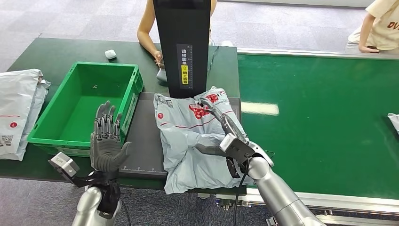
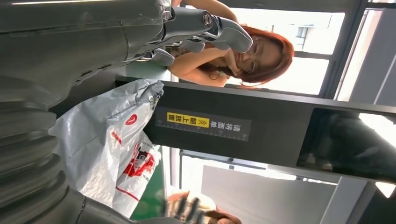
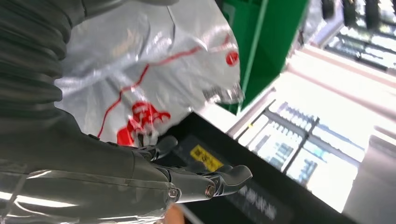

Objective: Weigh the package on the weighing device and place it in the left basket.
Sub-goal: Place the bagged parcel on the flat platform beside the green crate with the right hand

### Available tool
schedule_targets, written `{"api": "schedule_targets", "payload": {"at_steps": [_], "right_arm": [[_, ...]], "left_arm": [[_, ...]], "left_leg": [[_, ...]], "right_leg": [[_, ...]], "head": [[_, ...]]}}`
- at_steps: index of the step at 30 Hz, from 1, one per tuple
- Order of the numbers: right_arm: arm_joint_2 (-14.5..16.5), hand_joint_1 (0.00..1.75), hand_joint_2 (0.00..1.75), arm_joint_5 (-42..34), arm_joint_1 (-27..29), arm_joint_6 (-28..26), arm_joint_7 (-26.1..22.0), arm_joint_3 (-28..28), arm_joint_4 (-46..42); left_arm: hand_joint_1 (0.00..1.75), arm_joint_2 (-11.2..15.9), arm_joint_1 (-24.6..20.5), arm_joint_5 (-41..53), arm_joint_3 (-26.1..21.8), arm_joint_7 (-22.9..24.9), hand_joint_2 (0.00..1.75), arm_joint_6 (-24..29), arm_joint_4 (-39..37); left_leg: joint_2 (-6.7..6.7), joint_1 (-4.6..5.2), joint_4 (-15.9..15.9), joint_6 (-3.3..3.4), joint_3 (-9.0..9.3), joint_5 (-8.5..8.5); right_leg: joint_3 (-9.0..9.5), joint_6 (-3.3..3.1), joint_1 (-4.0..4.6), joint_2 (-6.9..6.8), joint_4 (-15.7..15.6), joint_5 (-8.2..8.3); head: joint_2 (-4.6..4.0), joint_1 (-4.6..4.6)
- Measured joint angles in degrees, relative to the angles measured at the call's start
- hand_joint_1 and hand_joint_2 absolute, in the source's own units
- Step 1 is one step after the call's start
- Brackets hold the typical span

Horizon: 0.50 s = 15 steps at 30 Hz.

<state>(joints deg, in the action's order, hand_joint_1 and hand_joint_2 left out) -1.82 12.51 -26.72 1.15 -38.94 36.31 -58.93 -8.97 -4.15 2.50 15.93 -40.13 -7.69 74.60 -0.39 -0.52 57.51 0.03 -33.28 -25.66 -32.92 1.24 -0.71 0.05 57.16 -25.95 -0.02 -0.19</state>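
Note:
A crumpled grey package (image 1: 188,136) with red print lies on the black weighing platform (image 1: 143,141), in front of the black upright column (image 1: 183,42). My right hand (image 1: 226,136) lies over the package's right side, fingers stretched out along it and thumb apart, gripping nothing. In the right wrist view the hand (image 3: 140,177) has straight fingers, with the package (image 3: 154,60) beyond them. My left hand (image 1: 108,139) is raised, fingers spread, by the near right corner of the green basket (image 1: 133,96). The basket holds no package. The left wrist view shows that hand (image 2: 187,32) and the package (image 2: 102,140).
More grey packages (image 1: 19,108) lie left of the basket. A green conveyor belt (image 1: 320,117) runs on the right, with another package (image 1: 394,120) at its edge. A small white object (image 1: 110,54) sits behind the basket. One person stands behind the column, another (image 1: 381,26) at top right.

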Motion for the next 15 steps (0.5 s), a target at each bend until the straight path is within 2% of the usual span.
{"api": "schedule_targets", "payload": {"at_steps": [8,15], "right_arm": [[-0.4,0.00,1.75,-5.6,7.0,0.6,0.3,-10.3,-11.3],[-0.5,0.00,1.75,-9.3,12.5,4.3,0.4,-20.3,-20.1]], "left_arm": [[0.00,0.3,-0.4,5.5,1.4,0.3,1.75,1.3,-1.4],[0.00,0.5,-2.1,18.1,5.5,3.9,1.75,6.5,-2.8]], "left_leg": [[0.00,0.00,0.0,0.00,0.00,-0.01],[-0.04,0.01,0.0,0.01,-0.06,0.00]], "right_leg": [[-0.03,0.00,0.00,0.00,0.0,0.00],[-0.07,0.01,-0.01,-0.03,0.0,0.00]], "head": [[0.00,-0.01],[0.00,0.00]]}}
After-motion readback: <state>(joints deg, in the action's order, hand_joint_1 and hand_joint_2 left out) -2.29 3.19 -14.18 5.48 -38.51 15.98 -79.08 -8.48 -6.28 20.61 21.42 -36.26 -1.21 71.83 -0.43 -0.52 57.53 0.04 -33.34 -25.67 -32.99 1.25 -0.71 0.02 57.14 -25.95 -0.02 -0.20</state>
